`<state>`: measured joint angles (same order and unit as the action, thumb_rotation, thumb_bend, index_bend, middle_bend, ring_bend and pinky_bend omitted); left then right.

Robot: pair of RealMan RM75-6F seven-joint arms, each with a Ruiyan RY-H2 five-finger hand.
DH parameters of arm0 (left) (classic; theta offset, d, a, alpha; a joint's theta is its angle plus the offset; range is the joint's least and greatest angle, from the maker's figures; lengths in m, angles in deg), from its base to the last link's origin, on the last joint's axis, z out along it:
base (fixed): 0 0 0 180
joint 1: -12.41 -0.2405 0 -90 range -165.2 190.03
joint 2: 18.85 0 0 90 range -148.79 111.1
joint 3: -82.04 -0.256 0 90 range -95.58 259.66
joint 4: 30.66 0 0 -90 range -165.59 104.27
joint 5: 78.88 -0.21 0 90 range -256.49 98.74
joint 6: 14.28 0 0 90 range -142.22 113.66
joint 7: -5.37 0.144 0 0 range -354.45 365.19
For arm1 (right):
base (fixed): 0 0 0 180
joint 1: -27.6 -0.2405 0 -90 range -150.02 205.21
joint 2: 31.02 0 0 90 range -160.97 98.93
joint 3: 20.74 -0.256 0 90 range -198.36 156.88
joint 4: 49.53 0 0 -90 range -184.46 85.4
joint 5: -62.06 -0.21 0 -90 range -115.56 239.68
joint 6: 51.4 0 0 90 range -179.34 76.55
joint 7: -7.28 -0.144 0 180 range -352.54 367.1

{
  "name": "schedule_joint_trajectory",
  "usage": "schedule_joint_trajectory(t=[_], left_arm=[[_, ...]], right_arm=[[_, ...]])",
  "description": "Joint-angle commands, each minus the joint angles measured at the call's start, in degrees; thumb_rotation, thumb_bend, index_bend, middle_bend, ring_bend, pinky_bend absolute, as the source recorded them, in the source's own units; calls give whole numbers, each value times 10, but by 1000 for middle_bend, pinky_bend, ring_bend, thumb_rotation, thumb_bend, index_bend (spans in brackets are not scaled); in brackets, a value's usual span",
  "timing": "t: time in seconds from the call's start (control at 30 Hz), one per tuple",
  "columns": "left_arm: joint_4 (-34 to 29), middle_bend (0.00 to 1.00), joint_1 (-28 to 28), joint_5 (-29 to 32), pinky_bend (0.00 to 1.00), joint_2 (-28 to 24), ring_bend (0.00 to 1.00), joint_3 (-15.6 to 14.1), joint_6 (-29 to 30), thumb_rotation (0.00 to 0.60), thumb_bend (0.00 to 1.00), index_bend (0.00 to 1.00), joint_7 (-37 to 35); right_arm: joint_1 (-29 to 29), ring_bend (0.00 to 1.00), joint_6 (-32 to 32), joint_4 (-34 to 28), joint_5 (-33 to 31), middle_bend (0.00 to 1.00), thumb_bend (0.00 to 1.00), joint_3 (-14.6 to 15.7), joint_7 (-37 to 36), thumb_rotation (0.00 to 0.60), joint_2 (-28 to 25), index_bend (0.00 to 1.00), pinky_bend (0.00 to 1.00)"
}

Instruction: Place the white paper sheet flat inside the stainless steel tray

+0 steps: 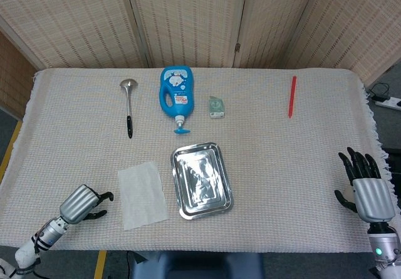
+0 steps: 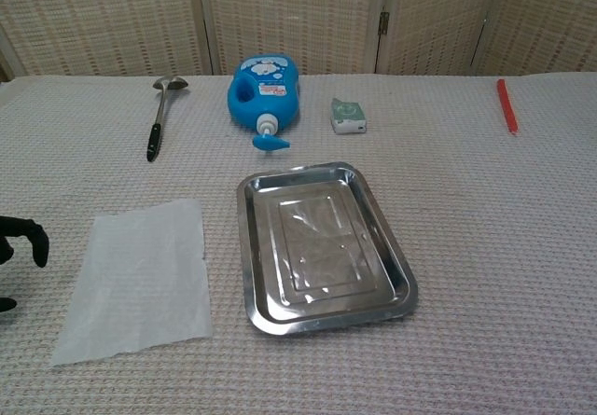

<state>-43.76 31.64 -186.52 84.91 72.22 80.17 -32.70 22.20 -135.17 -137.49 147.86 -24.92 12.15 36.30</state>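
Left hand: the left hand (image 1: pixel 83 204) hovers low over the counter's near-left part, just beside the paper's left edge; its dark fingers (image 2: pixel 28 236) are curled but apart, holding nothing and not touching the sheet.
Right hand: the right hand (image 1: pixel 365 188) stands near the counter's right edge, fingers spread and pointing level toward the far edge, empty, well apart from everything.
White paper sheet: the white paper sheet (image 2: pixel 140 279) lies flat on the cloth-covered counter (image 1: pixel 282 185), left of the tray and just beside it, apart from the rim.
Stainless steel tray: the stainless steel tray (image 2: pixel 253 275) sits near the counter's middle, nothing inside.
Far row: a ladle (image 1: pixel 128 106), a blue pump bottle (image 1: pixel 176 93) lying down, a small green-white pack (image 1: pixel 216 106) and a red pen (image 1: pixel 292 96) lie toward the far edge.
Progress: nothing done yet, by my reading; the sheet is ungrasped, so pick-up, carry and flat placement remain. The left hand looks best placed to begin.
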Motion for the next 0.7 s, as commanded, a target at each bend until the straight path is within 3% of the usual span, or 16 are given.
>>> schedule_joint_trajectory(t=[0.03,0.7], left_arm=[[10,1000,6,3,1000,10,1000,-5,-4,600,237,491,-5],[34,1000,23,21,1000,41,999,-24,-42,600,240,477,-35]], right_arm=[[0,0,-1,-1,-1,0,325,-1,-2,600,-1,0,0],[6,0,-18,-1,0,0,325,-4,-11,600,-8,0,0]])
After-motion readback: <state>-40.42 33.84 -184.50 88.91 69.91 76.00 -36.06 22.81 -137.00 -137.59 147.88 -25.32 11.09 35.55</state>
